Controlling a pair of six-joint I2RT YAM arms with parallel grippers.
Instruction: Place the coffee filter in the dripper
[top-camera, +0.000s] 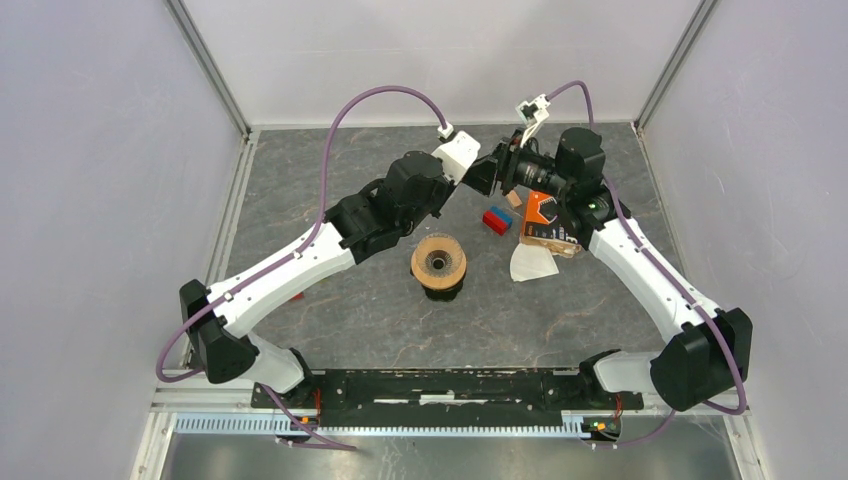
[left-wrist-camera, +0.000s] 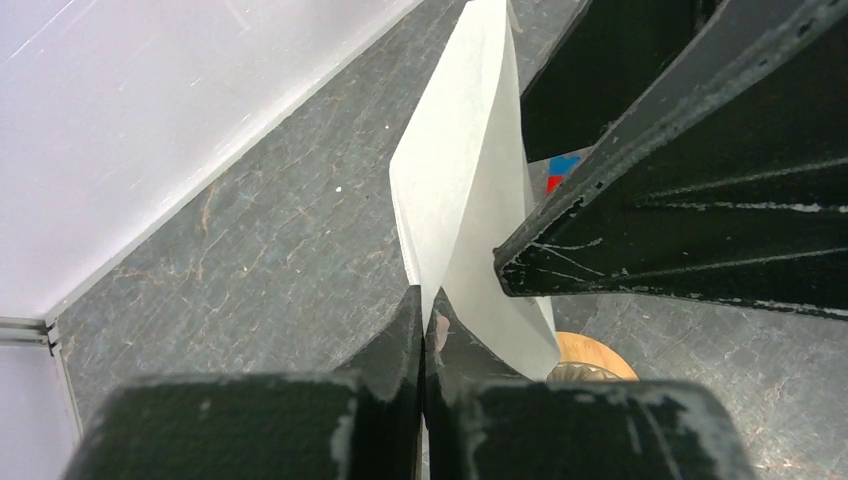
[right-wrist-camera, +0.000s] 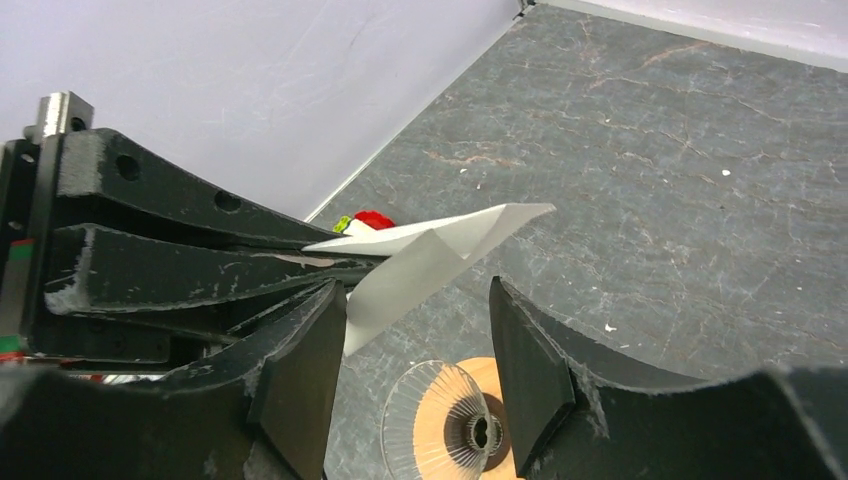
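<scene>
The coffee filter (left-wrist-camera: 460, 190) hangs in mid-air above the table, its lower edge pinched between the closed fingers of the left gripper (left-wrist-camera: 425, 315). The right gripper (right-wrist-camera: 416, 292) faces it with fingers spread wide, gripping nothing. The dripper (right-wrist-camera: 450, 420) stands below on the table.

The left arm reaches toward 1 o'clock and the right toward 11, meeting tip to tip, with the left gripper (left-wrist-camera: 425, 335) pinched on the coffee filter (left-wrist-camera: 460, 180) and the right gripper (right-wrist-camera: 416, 300) spread wide.
</scene>
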